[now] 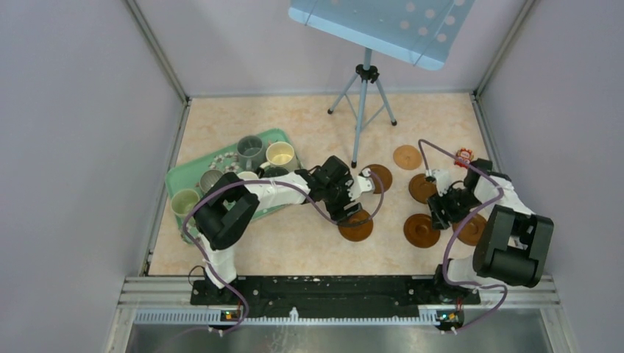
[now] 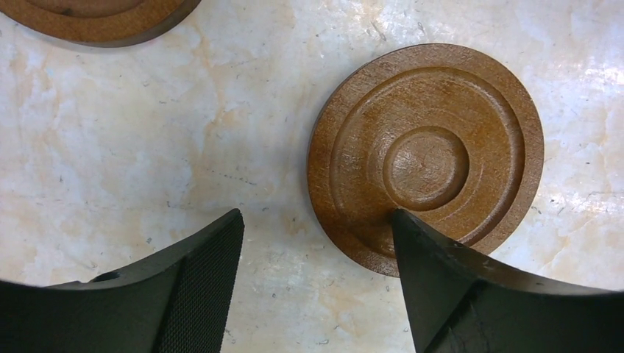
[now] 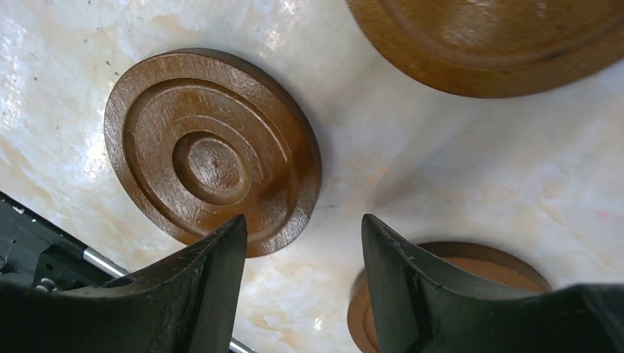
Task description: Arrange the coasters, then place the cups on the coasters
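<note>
Six brown coasters lie right of centre; one [image 1: 356, 226] sits under my left gripper [image 1: 352, 209]. In the left wrist view that coaster [image 2: 427, 158] lies flat on the table, its near edge between the fingers. The right fingertip [image 2: 412, 235] overlaps its rim and the left one stands apart over bare table. The left gripper [image 2: 318, 215] is open. My right gripper [image 1: 440, 212] hovers among three coasters and is open [image 3: 303, 219] over bare table, with one coaster [image 3: 212, 151] by its left finger and another [image 3: 456, 283] behind the right one. The cups [image 1: 250, 149] stand on a tray.
The green floral tray [image 1: 184, 173] sits at the left by the wall. A tripod [image 1: 362, 110] stands at the back centre. A small red object [image 1: 463, 155] lies at the far right beside the right arm's cable. Walls close in both sides.
</note>
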Action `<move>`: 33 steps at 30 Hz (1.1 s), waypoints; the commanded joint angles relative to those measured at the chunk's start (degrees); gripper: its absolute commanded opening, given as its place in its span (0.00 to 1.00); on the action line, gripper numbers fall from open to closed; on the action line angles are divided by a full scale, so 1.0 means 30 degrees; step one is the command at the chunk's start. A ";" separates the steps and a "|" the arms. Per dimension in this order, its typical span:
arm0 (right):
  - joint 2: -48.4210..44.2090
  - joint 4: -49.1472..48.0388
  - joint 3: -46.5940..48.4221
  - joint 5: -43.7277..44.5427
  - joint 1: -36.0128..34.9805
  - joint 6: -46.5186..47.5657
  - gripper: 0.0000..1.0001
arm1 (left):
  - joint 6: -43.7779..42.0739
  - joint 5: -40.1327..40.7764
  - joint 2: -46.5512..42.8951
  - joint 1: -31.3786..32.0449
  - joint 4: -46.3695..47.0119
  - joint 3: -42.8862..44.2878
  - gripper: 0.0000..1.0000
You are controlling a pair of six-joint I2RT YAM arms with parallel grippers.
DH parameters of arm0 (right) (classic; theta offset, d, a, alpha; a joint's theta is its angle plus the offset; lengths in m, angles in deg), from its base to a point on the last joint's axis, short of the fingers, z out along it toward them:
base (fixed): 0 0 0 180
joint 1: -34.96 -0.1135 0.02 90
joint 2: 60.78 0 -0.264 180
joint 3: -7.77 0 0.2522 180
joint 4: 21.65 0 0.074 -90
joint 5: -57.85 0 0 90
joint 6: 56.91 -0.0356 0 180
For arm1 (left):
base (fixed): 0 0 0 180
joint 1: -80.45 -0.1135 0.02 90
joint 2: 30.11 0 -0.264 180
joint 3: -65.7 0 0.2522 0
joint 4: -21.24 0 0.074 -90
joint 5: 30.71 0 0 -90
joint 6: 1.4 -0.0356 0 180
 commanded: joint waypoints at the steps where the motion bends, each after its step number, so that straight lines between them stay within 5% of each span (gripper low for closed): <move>1: 0.0206 -0.1594 -0.0793 -0.0334 -0.0754 -0.0031 0.58 | -0.0623 0.0080 0.0065 0.0076 -0.0058 -0.0041 0.76; 14: 0.0720 -0.3999 -0.2136 -0.0292 -0.3504 -0.1498 0.50 | -0.1264 0.0634 -0.1141 -0.0349 -0.0262 -0.1660 0.59; 33: 0.1917 -0.5101 -0.2121 0.0407 -0.8275 -0.3302 0.45 | -0.2232 -0.0694 -0.3314 -0.1537 -0.0420 -0.3640 0.61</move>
